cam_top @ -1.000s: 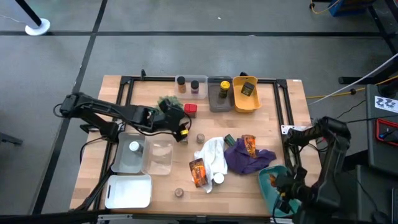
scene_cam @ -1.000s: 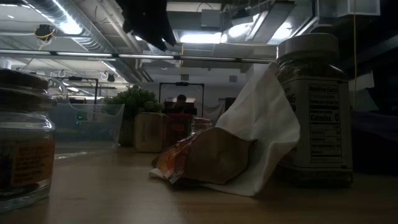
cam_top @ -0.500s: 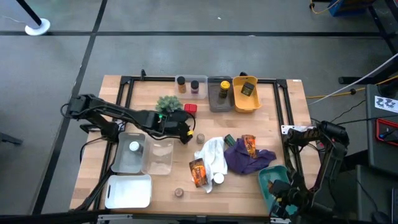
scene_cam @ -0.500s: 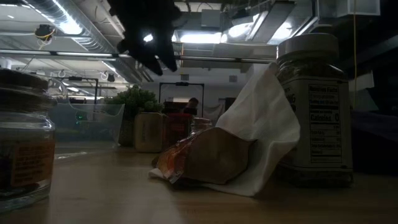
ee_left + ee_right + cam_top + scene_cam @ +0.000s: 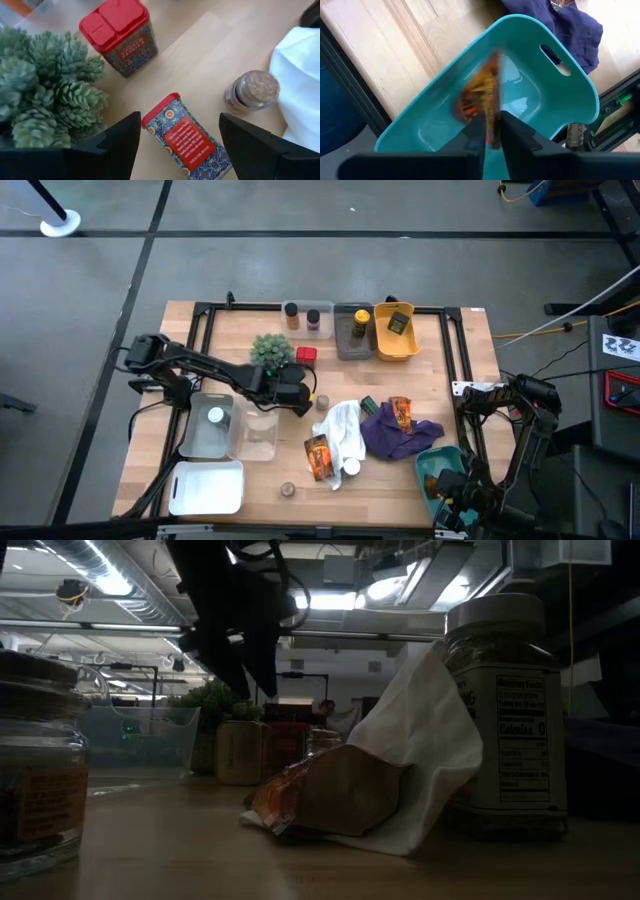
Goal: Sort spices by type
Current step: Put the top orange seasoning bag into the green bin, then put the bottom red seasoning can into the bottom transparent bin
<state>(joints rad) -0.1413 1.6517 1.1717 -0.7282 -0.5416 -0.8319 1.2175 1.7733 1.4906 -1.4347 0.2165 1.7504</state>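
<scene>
My left gripper (image 5: 185, 150) (image 5: 296, 394) is open, above a red-capped patterned tin (image 5: 186, 142) that lies on its side on the wood. Its fingers stand on either side of the tin without touching it. A second red tin (image 5: 120, 35) stands upright beside the spiky green plant (image 5: 45, 85). A small brown-lidded jar (image 5: 250, 92) stands by the white cloth (image 5: 345, 430). My right gripper (image 5: 492, 137) is opening and letting go of an orange-red foil packet (image 5: 480, 95) over the teal bin (image 5: 560, 100) at the near right corner. My right gripper lets the foil packet fall from between its two parting fingers, coming from above. The packet reaches out past the fingertips over the inside of the teal bin. It shows blurred, and I cannot tell whether its far end touches the bin floor.
Orange packets (image 5: 318, 455) (image 5: 401, 412) lie by the white and purple cloths (image 5: 400, 437). Two jars (image 5: 291, 312) (image 5: 314, 317), a grey bin (image 5: 353, 335) and a yellow bin (image 5: 395, 340) line the far edge. Clear tubs (image 5: 257, 432) and a white tray (image 5: 207, 485) sit near left.
My left gripper has come down over the lying tin. The plant, earlier partly covered by it, now shows whole.
</scene>
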